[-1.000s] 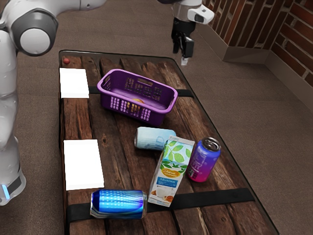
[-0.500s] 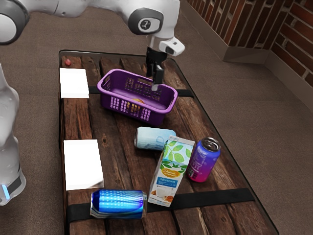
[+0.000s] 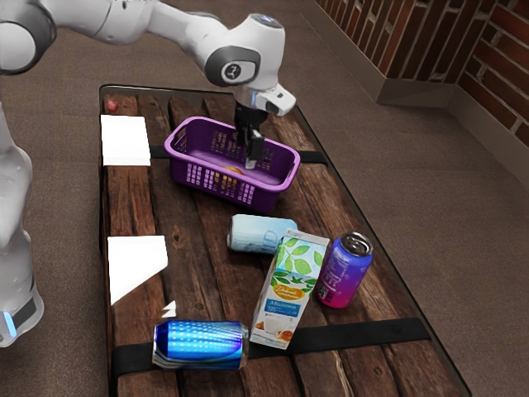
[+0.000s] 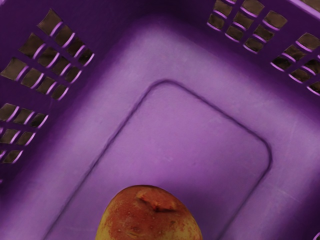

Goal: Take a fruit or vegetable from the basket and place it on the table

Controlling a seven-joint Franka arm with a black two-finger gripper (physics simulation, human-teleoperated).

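The white jointed arm [image 3: 178, 29] reaches in from the exterior view's left, and its black two-finger gripper [image 3: 251, 160] points down into the purple plastic basket [image 3: 216, 189] with lattice sides. Whether the gripper stands wide or narrow, or has hold of anything, I cannot tell. The rounded red-and-yellow fruit [image 4: 149, 216] is inside the basket, under the hand; its top shows a rough brownish-red patch.

The basket sits toward the far end of the dark plank-topped wooden table [image 3: 202, 277], over one of two black straps [image 3: 393, 331]. Nearer, a pale blue cylindrical can [image 3: 258, 235] lies on its side. Just nearer stands an upright white carton [image 3: 288, 299] with green leaves printed on it, and beside it, at the exterior view's right, an upright blue-to-pink metal can [image 3: 345, 270]. A shiny blue metal can [image 3: 201, 345] lies at the near left. A small red round object [image 3: 112, 107] is in the far left corner, beyond the flat bright white patches [image 3: 125, 141] along the left side.
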